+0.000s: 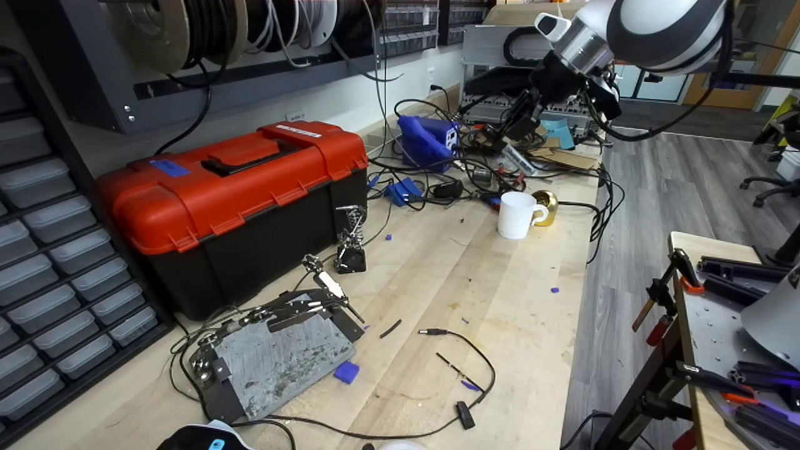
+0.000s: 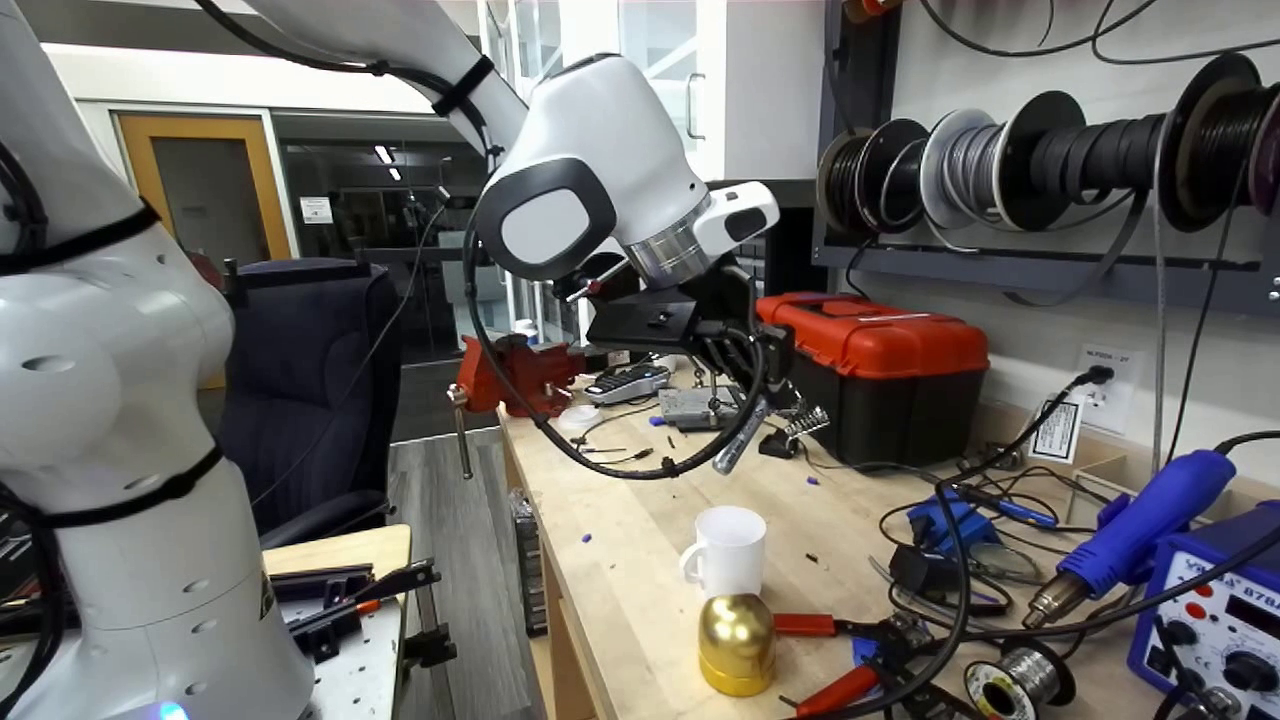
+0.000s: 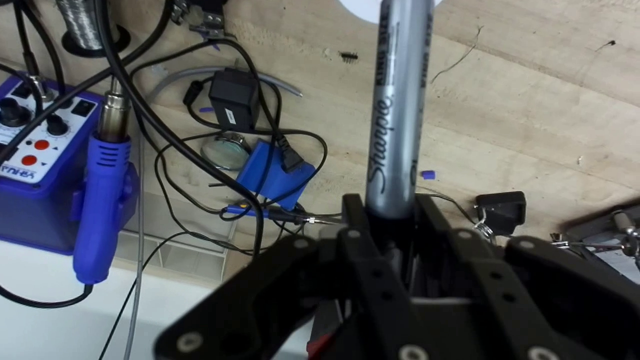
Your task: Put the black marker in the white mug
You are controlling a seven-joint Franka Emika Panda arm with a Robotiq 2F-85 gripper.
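Nearest of all, in the wrist view, my gripper (image 3: 392,215) has its two black fingers (image 3: 355,215) clamped on one end of the marker (image 3: 397,125), a Sharpie (the name runs in black script along a silver-grey barrel). The rest of the barrel juts past my grip; in an exterior view it slants, free end downward. Below it and apart from it, the white mug (image 2: 730,550) stands upright on the wooden bench (image 2: 625,520), handle out to one side. Just beside the mug is a gold container (image 2: 737,645); I cannot tell whether the two touch. Farther out lie tangled black cables (image 3: 167,134), then a blue hand tool (image 3: 102,200) and a blue box (image 3: 35,215) with knobs. Well apart, along the wall, sits a black toolbox (image 1: 250,231) with a red lid, with spools (image 1: 187,31) of cable on a rack higher up.
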